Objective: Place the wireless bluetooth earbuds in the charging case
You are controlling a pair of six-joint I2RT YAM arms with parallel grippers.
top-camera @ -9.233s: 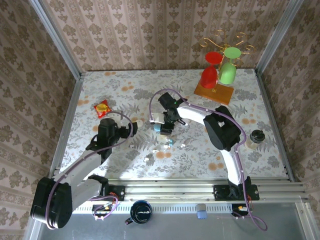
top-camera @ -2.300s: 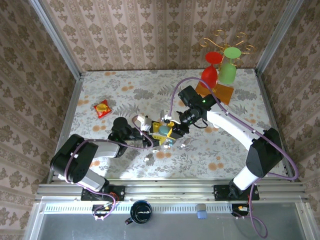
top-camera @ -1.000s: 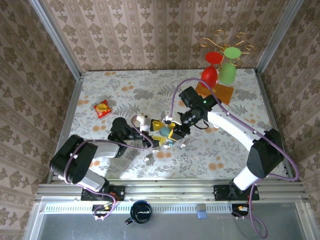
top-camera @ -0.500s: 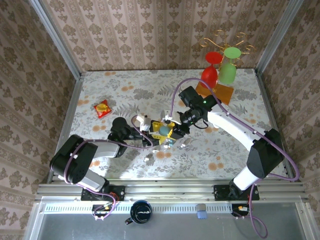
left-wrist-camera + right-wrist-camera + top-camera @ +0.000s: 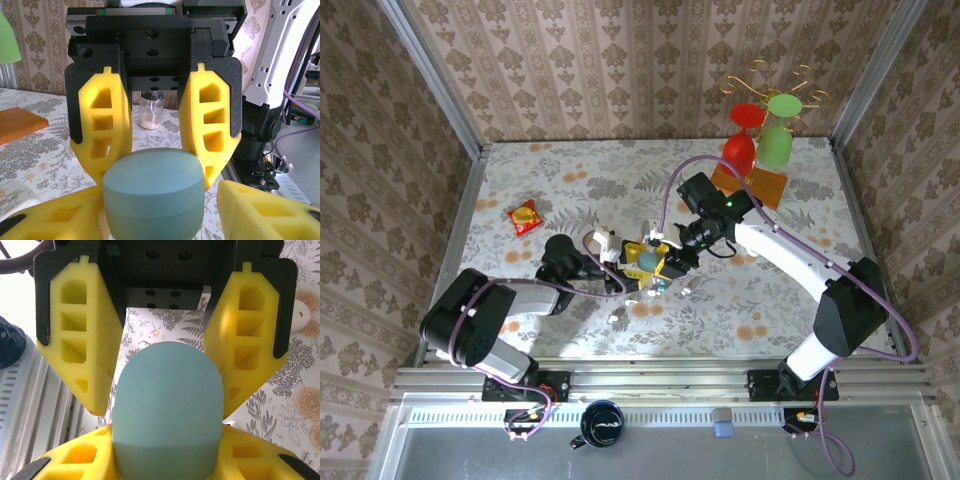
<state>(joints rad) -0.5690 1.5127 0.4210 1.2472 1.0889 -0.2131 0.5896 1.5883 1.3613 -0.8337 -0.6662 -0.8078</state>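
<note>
mid-tabletop (image 5: 570,175), the right end effector (image 5: 167,462) clamps a light-blue rounded case (image 5: 167,400), the left end effector (image 5: 160,220) straddles it, grip unclear, with tiny white earbuds (image 5: 617,318) lying just nearer.

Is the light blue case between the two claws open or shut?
Shut. The light-blue case reads as one smooth closed shell in both wrist views, with no lid lifted and no gap showing.

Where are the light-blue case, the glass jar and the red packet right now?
light-blue case (image 5: 167,400), right wrist view, middle of its smooth face.
glass jar (image 5: 151,112), left wrist view, its clear body.
red packet (image 5: 525,216), top external view, its centre.
</note>
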